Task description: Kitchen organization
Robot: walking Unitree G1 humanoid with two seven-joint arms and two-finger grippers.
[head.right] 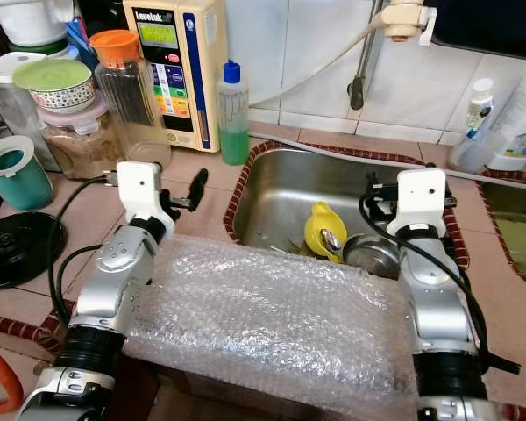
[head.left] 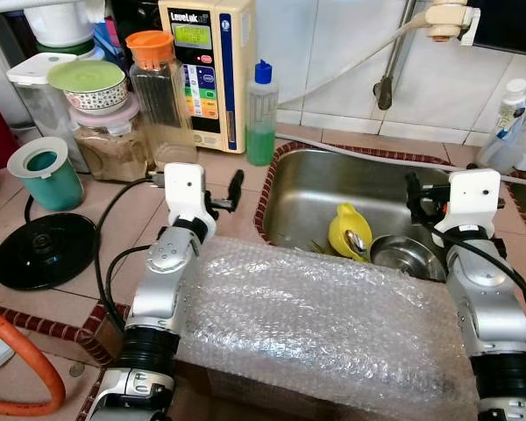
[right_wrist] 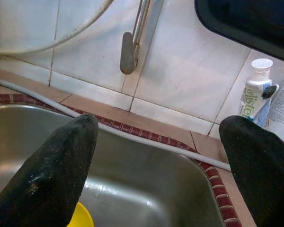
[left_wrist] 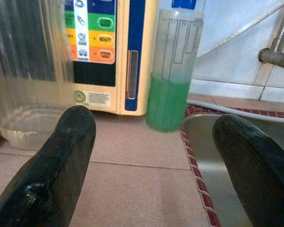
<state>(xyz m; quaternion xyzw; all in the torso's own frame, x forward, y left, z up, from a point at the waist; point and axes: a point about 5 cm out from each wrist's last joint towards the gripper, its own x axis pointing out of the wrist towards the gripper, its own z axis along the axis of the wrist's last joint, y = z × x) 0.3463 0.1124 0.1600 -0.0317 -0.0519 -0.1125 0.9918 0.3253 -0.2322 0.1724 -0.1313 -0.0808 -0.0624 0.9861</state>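
while both arms were raised over a sheet of bubble wrap (head.left: 324, 316) draped across the front edge of the counter, neither gripper held anything. the left gripper (head.left: 230, 195) hovered above the tiled counter (head.left: 131, 219) just left of the sink (head.left: 307, 189), its fingers (left_wrist: 61, 156) spread well apart and aimed toward the green soap bottle (head.left: 260, 114) and the water ioniser (head.left: 206, 70) at the back wall; that heading suggested the counter items were being sized up for sorting, though no target could be confirmed. the right gripper (head.left: 414, 195) hung over the right half of the sink, jaws likewise wide apart, pointing at the rear rim and the tiled wall. the task's likely items lay in the basin: a yellow bowl (head.left: 349, 230) tilted on its side with a spoon (head.left: 356, 240) resting in it, touching a steel bowl (head.left: 401, 253) beside it, presumably left there for washing. stacked jars (head.left: 105, 132), an orange-lidded pitcher (head.left: 158, 88) and a teal cup (head.left: 44, 175) crowded the left counter, near a black kettle base (head.left: 44, 250). in the inspector's judgement, organisation had barely begun, and the open jaws suited an approach, not a carry.
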